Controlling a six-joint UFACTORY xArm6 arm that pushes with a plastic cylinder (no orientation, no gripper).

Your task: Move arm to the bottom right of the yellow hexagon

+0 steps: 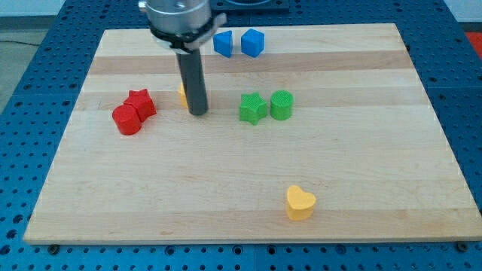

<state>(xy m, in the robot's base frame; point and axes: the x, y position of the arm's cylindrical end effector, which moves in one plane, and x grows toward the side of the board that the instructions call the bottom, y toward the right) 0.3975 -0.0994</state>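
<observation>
The arm comes down from the view's top, its grey mount cut off by the upper edge, and the dark rod hangs nearly straight, with my tip [198, 113] resting on the wooden table [361, 173] left of centre. There is no claw on this arm, so none shows apart or together. The yellow hexagon [182, 95] is almost wholly hidden behind the rod; only a thin sliver peeks out at the rod's left side, and my tip sits just beside it, toward its lower right. Left of the rod lie a red star [141, 103] and a red cylinder-like block [127, 120], touching. To the right, apart from my tip, a green star [252, 108] stands beside a green cylinder [281, 105].
</observation>
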